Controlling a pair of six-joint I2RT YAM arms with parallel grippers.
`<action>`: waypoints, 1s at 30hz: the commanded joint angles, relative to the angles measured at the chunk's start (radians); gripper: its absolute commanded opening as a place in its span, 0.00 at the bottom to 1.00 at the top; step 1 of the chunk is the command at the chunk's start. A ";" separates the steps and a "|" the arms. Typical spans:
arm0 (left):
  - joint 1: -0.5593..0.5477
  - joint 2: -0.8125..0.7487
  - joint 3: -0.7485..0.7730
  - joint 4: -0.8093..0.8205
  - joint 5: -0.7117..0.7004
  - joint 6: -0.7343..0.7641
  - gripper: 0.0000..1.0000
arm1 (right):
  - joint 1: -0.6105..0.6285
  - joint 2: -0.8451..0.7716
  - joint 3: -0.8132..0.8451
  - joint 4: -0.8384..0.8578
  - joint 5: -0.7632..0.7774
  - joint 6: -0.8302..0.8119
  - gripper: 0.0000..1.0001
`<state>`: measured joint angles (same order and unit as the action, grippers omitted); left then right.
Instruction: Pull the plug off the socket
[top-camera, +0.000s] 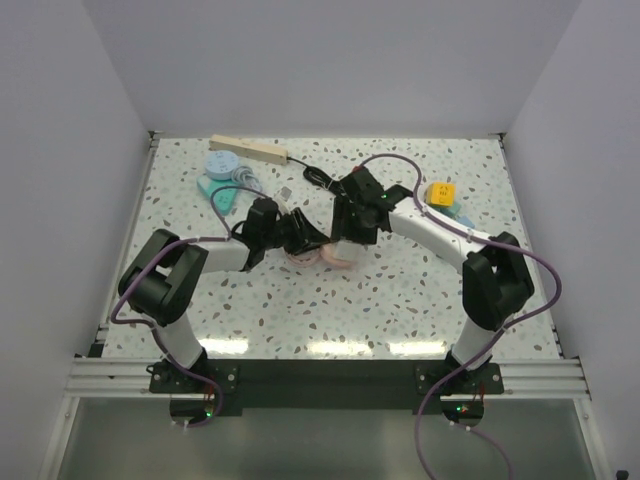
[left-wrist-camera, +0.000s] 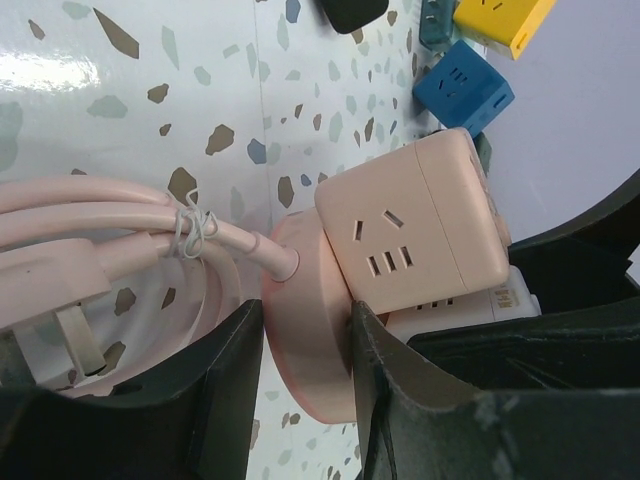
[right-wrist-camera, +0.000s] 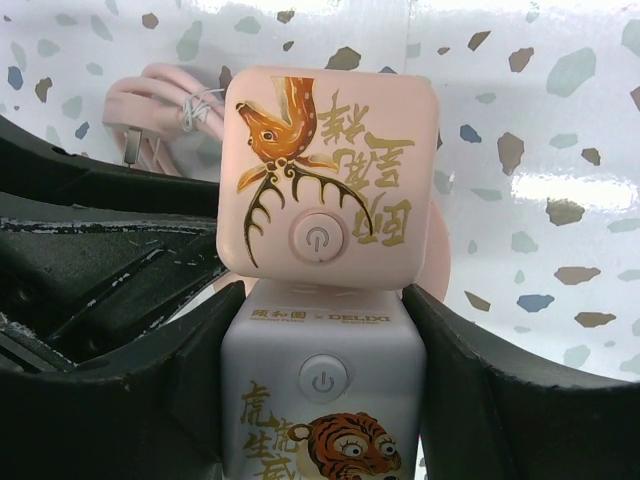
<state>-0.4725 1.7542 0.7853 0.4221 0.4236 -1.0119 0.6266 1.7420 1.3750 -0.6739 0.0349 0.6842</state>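
Left gripper (left-wrist-camera: 305, 345), nearest the left wrist lens, pinches the round pink plug (left-wrist-camera: 300, 260) by its rim. The plug sits flush against the pink cube socket (left-wrist-camera: 410, 225), and its pink cord (left-wrist-camera: 130, 225) leaves on the side away from the cube. Right gripper (right-wrist-camera: 322, 300) clamps the white cube socket (right-wrist-camera: 322, 385), which touches the pink one at mid-worktop (left-wrist-camera: 150, 90). Both grippers face each other, so the pull axis probably runs along the line between them, leftward for the left arm. Which cube takes the pins is hidden. A beige power strip (top-camera: 250, 150) lies well apart.
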 joint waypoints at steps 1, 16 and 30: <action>0.049 0.050 -0.055 -0.105 -0.157 0.127 0.00 | -0.030 -0.088 0.036 -0.058 -0.070 -0.025 0.00; 0.049 0.033 -0.066 -0.106 -0.198 0.130 0.00 | -0.172 0.027 0.228 -0.311 -0.296 -0.184 0.00; 0.049 0.044 -0.077 -0.095 -0.194 0.114 0.00 | -0.182 -0.059 0.047 -0.172 -0.181 -0.119 0.00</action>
<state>-0.4706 1.7691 0.7479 0.4610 0.3973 -0.9913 0.4965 1.7596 1.3468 -0.6998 -0.2420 0.6323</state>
